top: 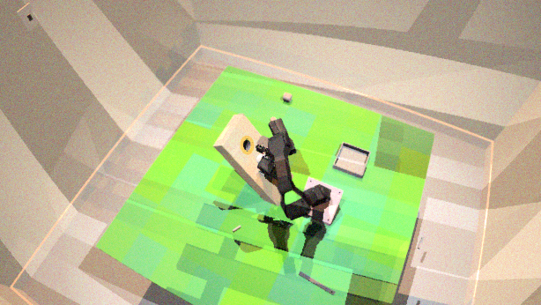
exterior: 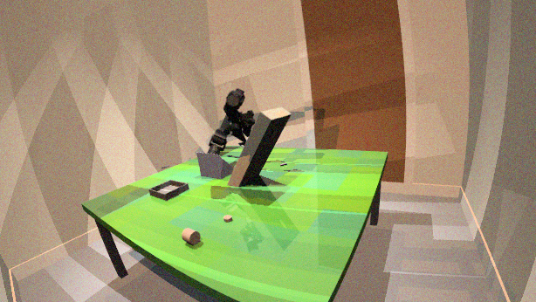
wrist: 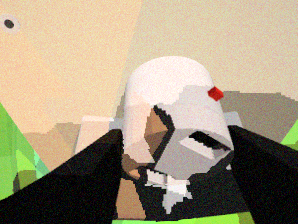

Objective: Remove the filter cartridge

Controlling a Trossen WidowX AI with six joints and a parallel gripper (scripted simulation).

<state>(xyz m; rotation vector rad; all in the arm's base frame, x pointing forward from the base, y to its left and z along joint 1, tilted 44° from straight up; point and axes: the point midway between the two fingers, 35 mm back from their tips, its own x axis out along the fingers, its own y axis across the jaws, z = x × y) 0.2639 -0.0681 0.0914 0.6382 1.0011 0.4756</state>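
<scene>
The white filter cartridge (wrist: 170, 80), with a red mark and a dark slot, fills the space between the fingers in the wrist view. It is out of its hole, and a pale flat piece (wrist: 92, 131) shows behind it. My gripper (wrist: 173, 136) (top: 261, 155) (exterior: 248, 120) is shut on the cartridge, close in front of the panel's face; both fingers meet its sides. The tilted tan panel (top: 229, 140) (exterior: 270, 144) (wrist: 75, 75) has a dark, empty hole inside a yellow ring (top: 241, 145). The dark-rimmed tray (top: 348, 172) (exterior: 176, 194) holds nothing visible.
The pale base plate (top: 336, 200) stands between the panel and the tray. A tan cylinder (top: 287, 97) (exterior: 190, 236) and a small disc (exterior: 228, 218) lie on the table. A short stick (top: 237, 228) and a long grey bar (top: 317, 283) lie on the other side.
</scene>
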